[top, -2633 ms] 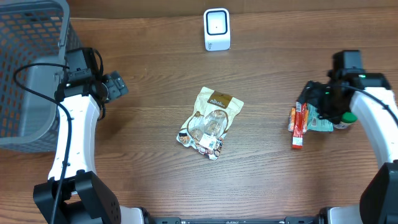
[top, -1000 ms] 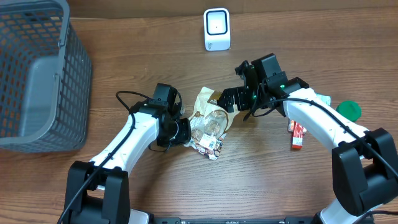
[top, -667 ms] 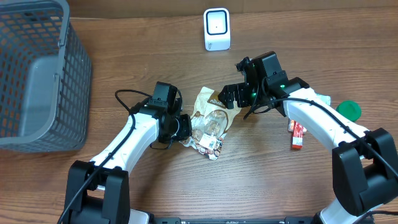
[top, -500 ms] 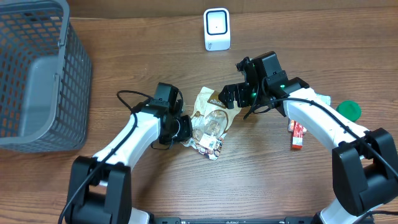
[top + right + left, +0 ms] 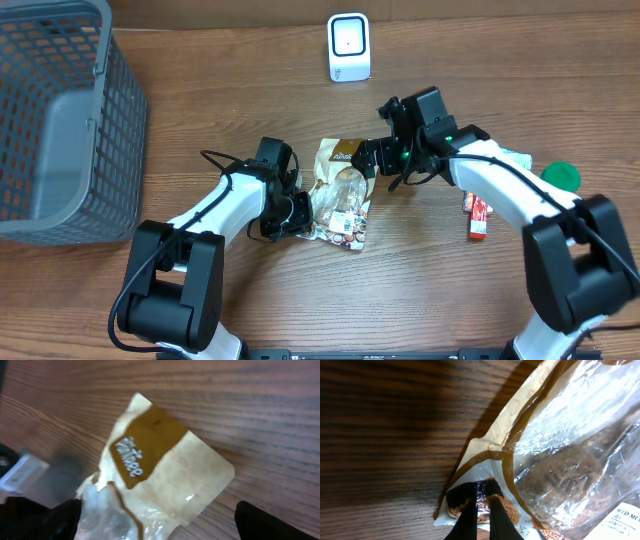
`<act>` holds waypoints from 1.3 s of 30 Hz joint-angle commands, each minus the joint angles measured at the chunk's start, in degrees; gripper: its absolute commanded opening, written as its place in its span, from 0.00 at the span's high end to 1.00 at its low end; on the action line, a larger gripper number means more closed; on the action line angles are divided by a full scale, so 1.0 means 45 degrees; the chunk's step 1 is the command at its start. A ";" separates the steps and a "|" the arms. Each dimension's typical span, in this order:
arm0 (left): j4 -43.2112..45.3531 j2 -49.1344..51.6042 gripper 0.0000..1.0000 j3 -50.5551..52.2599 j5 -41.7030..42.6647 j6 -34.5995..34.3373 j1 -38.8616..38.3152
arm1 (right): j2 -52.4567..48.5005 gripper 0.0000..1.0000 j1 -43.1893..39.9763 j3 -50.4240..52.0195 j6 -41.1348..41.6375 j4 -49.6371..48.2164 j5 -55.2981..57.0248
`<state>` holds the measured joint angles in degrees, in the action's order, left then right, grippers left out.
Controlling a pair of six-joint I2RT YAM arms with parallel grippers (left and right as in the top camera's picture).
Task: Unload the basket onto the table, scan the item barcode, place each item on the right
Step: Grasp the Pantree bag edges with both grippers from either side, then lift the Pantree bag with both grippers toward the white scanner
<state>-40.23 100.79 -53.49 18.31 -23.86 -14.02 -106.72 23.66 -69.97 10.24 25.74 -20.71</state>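
The item is a snack bag [image 5: 340, 195] with a brown top band and a clear window, lying flat mid-table. A white printed label [image 5: 346, 224] sits at its near end; the barcode is too small to make out. My left gripper [image 5: 298, 213] is shut on the bag's near-left corner; in the left wrist view the gripper [image 5: 482, 502] pinches the bag [image 5: 560, 435] at its sealed edge. My right gripper [image 5: 372, 160] stands open over the bag's top right edge, with the bag [image 5: 165, 475] between its wide-spread fingers [image 5: 65, 515]. The white scanner [image 5: 349, 47] stands at the back.
A grey mesh basket [image 5: 50, 120] fills the far left. Red packets [image 5: 478, 215], a pale packet [image 5: 515, 160] and a green lid [image 5: 561, 177] lie at the right, beside my right arm.
My left gripper has moved far right to the bag's corner, and the bag has shifted and turned slightly. My right gripper has come a little closer to the bag's top.
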 commanded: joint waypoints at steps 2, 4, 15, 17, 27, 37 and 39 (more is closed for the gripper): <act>0.0165 0.0651 0.96 0.0214 -0.0389 -0.0102 -0.0083 | -0.1078 0.00 -0.0005 -0.0107 -0.0155 -0.0408 -0.1112; 0.0199 0.0651 0.96 0.0214 -0.0389 -0.0092 -0.0083 | -0.1389 0.00 -0.0005 -0.0107 -0.0146 -0.0593 -0.1943; 0.0219 0.0651 0.96 0.0214 -0.0398 -0.0087 -0.0083 | -0.2011 0.05 0.0131 -0.0107 0.0102 -0.0384 -0.5464; 0.0238 0.0651 0.96 0.0214 -0.0398 -0.0087 -0.0083 | -0.2011 0.09 0.0243 -0.0107 0.0097 -0.0306 -0.5440; 0.0248 0.0651 0.96 0.0214 -0.0393 -0.0087 -0.0083 | -0.2035 0.19 0.0889 0.0457 0.1161 -0.0826 -0.4605; 0.0277 0.0651 0.95 0.0214 -0.0398 -0.0087 -0.0083 | -0.2030 0.36 0.1355 0.0515 0.1156 -0.1083 -0.4605; 0.0287 0.0651 0.93 0.0214 -0.0398 -0.0087 -0.0083 | -0.2030 0.40 0.1399 0.0515 0.1156 -0.1112 -0.4605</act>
<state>-39.33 100.97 -53.52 19.16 -23.86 -14.02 -115.31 29.21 -68.01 15.38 21.21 -41.10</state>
